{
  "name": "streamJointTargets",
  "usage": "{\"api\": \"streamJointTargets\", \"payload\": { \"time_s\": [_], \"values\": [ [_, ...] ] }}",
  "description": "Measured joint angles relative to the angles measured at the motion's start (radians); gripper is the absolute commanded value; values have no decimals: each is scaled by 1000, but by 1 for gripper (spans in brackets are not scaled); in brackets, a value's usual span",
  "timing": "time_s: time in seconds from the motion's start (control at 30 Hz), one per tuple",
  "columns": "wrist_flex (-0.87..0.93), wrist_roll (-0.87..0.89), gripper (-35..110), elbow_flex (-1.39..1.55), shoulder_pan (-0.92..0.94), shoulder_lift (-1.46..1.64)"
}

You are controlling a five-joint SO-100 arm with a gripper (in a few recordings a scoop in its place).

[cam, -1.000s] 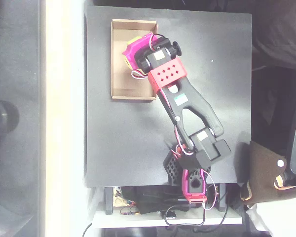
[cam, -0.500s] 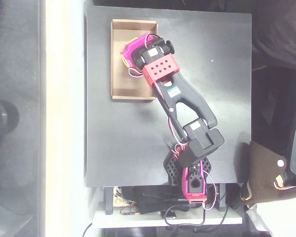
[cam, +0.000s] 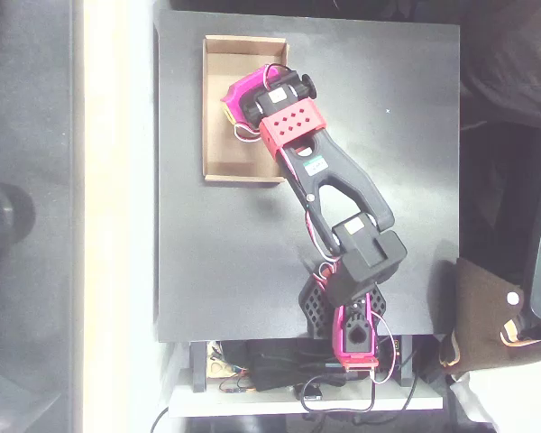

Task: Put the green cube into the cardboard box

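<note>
The cardboard box [cam: 222,144] lies at the table's upper left in the overhead view, a shallow tan tray with bare floor showing in its near half. My magenta gripper [cam: 235,97] hangs over the box's middle, pointing left, its fingers covered from above by its own body. A sliver of yellow shows at its left edge, and I cannot tell if that belongs to the gripper or to the cube. The green cube is hidden. The red wrist block [cam: 291,126] sits across the box's right wall.
The black table [cam: 397,135] carries the arm's base [cam: 347,316] at its near edge. A pale strip of floor runs along the left side. A brown bag [cam: 487,316] rests off the table at the lower right.
The gripper has come down toward the box. Over the last half second almost nothing moved.
</note>
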Motion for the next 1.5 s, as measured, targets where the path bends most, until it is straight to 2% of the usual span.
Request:
{"api": "streamJointTargets", "payload": {
  "time_s": [0.27, 0.43, 1.13, 1.5],
  "values": [
    [0, 0, 24, -2, 0, -2],
    [0, 0, 30, -2, 0, -2],
    [0, 0, 31, -2, 11, 94],
    [0, 0, 31, -2, 183, 321]
  ]
}}
